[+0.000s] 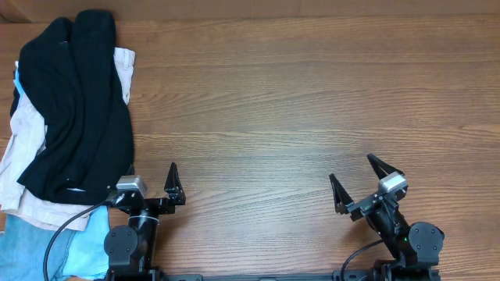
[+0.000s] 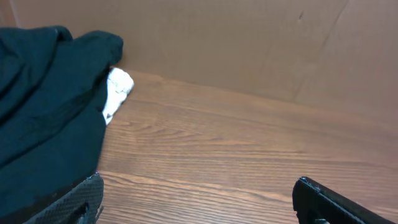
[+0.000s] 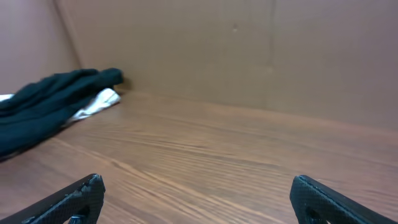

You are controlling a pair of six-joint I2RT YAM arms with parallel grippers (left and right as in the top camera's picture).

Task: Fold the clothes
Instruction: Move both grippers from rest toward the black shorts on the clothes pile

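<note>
The black shorts [image 1: 78, 109] are crumpled on top of the beige shorts [image 1: 19, 156] and a light blue garment [image 1: 31, 242] at the left side of the table [image 1: 273, 101]. Both arms are raised at the near edge. The left gripper [image 1: 150, 190] is spread wide and empty just beside the black shorts, and the right gripper [image 1: 359, 183] is also spread and empty, well apart from the pile.

I am seeing the black shorts [image 1: 78, 109] lying crumpled and unfolded to my far left. They are draping over a beige garment [image 1: 14, 168].
</note>
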